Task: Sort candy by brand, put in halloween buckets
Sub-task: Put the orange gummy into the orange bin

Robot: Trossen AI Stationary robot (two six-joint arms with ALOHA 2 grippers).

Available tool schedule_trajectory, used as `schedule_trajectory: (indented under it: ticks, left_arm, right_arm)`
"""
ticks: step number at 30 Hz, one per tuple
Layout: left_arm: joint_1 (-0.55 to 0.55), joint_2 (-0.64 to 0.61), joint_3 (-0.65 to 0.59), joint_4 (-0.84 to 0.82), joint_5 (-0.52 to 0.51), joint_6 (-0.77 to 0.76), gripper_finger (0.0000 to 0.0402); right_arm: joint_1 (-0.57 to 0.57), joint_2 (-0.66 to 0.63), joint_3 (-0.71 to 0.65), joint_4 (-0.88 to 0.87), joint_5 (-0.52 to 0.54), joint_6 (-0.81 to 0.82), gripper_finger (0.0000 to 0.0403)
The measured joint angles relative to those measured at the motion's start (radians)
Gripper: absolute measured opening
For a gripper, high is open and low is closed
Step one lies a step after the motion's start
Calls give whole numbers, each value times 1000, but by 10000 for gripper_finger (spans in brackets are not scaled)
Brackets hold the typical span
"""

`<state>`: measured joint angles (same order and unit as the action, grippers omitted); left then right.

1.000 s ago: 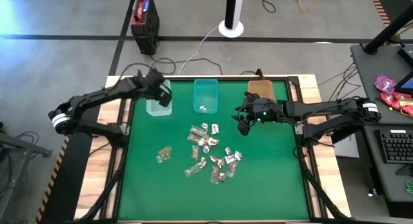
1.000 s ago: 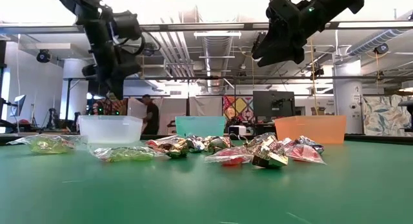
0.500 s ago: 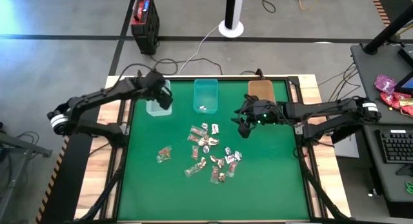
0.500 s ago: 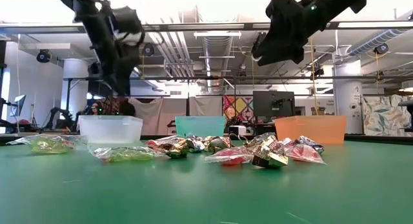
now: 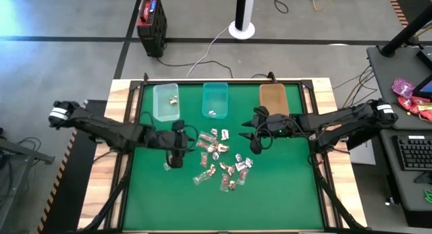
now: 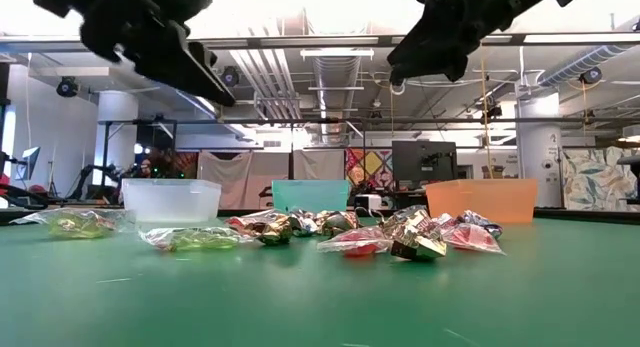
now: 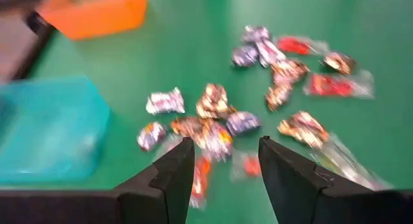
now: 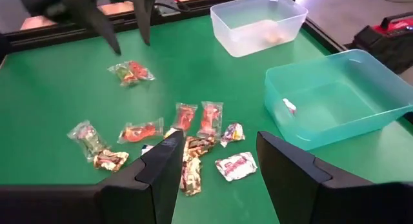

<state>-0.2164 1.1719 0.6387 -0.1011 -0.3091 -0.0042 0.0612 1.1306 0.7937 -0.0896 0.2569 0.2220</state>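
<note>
The candy (image 5: 219, 160) lies in a heap in the middle of the green worktop (image 5: 283, 200). The left gripper (image 5: 177, 155) hangs over its left edge, jaws spread and empty. The right gripper (image 5: 257, 141) waits beside the heap, jaws spread too. Next comes picking one sweet. The three buckets (image 5: 215, 100) stand at the far edge.

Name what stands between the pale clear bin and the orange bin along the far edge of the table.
The teal bin stands between the pale clear bin and the orange bin, with one sweet inside; the high view shows it.
</note>
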Motion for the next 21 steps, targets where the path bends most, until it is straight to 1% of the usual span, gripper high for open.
schedule_trajectory:
  ticks: [2, 7, 12, 19, 21]
  left_arm:
    - [3, 34, -27, 82, -19, -7, 157]
    - [39, 128, -46, 172, -21, -17, 157]
    - [53, 234, -46, 239, 23, -14, 157]
    - [108, 363, -46, 254, 39, -23, 157]
    - [124, 396, -46, 256, 57, -23, 157]
  right_arm:
    - [0, 9, 0, 0, 6, 3, 190]
    - [0, 26, 0, -9, 6, 32, 190]
    - [0, 40, 0, -16, 6, 40, 189]
    - [0, 62, 0, -18, 6, 40, 189]
    - [0, 66, 0, -20, 6, 40, 189]
